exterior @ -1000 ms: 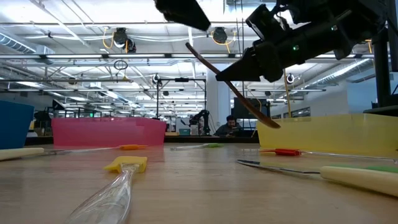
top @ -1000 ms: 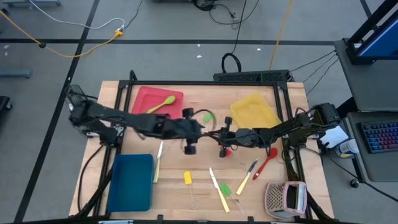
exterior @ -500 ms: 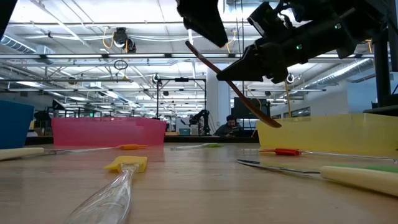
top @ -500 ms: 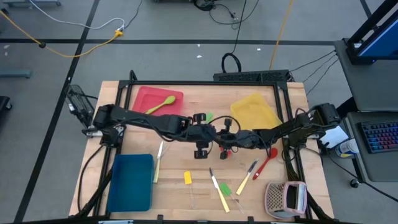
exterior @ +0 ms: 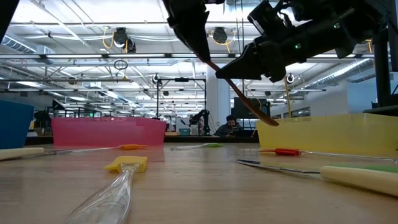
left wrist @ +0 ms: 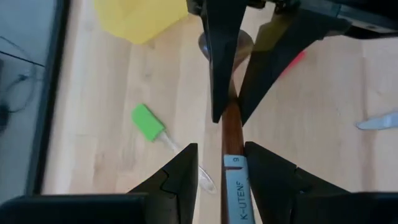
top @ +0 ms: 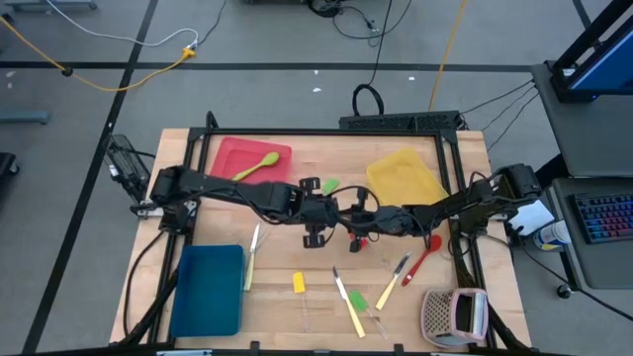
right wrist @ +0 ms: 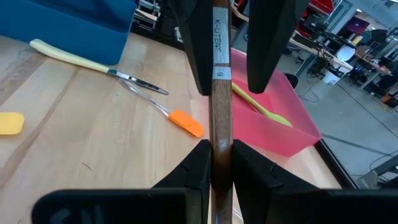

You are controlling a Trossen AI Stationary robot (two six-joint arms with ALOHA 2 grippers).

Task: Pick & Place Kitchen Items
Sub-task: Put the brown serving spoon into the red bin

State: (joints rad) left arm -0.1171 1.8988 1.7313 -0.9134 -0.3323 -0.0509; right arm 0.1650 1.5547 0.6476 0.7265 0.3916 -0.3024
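A brown wooden spoon hangs tilted above the table's middle. Its bowl is low and its handle end is high. My right gripper, reaching in from the table's right, is shut on the handle. My left gripper, reaching in from the table's left, is open. Its two fingers stand on either side of the handle's labelled free end. My right gripper pinches the spoon's handle between its two fingers, about midway along it. The handle runs forward along the fingers, toward my left gripper. The spoon is lifted clear of the table and tilted, with the bowl at the low end. My left gripper has the handle's free end close against one finger. I cannot tell whether that finger touches it.
A red tray holding a green spoon sits far left, a yellow tray far right, a blue tray near left. The perforated box is near right. Knives, spatulas and a red spoon lie on the near middle of the table.
My left gripper has come down to the spoon held by my right gripper. The handle's free end now lies between its open fingers. My right gripper and the spoon have stayed in place.
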